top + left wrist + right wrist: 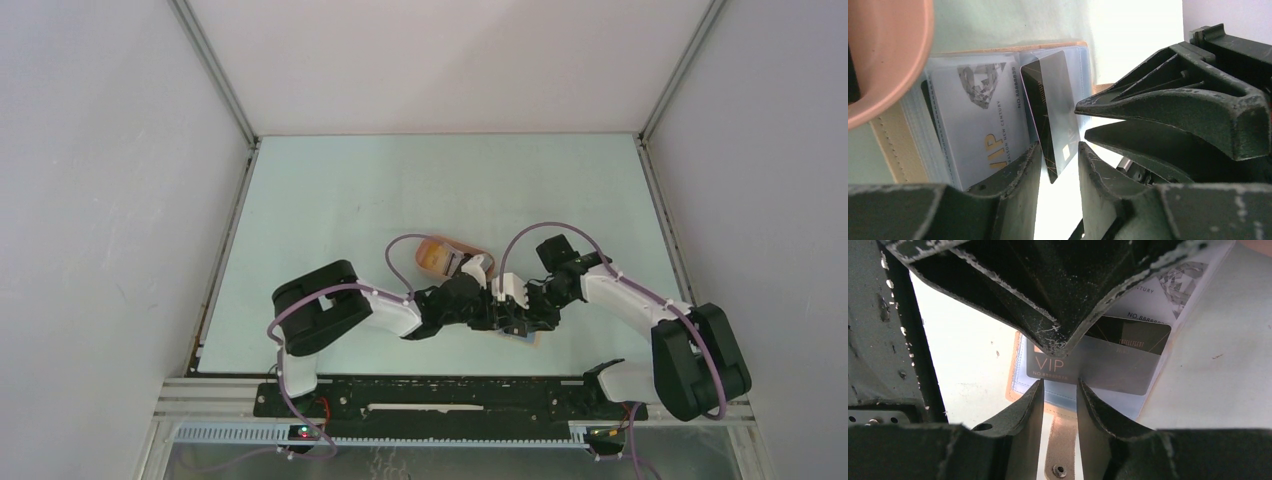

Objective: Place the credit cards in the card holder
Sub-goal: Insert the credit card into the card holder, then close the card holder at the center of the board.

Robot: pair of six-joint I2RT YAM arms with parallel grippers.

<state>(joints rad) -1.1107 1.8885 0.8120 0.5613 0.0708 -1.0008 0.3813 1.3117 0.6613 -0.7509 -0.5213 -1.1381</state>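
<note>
The top external camera is looking steeply down from high behind the near edge over the whole pale green worktop point(330, 200). The wrist cameras are peering past the dark left pincer point(1058, 146) and dark right pincer point(1060, 383) from very close, facing each other and sharing the glossy black plastic card point(1050, 115).

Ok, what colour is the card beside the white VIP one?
Black card with thin gold lines, partly glare-greyed; best in left wrist view.

Black card point(1053, 120), fine gold lines. Pale grey card point(980, 120), diamond print, gold lettering. Tan holder point(895, 145), stitched edge, clear bluish sleeves point(1083, 65). Peach tray point(888, 55). Pale mint counter point(400, 190).
</note>
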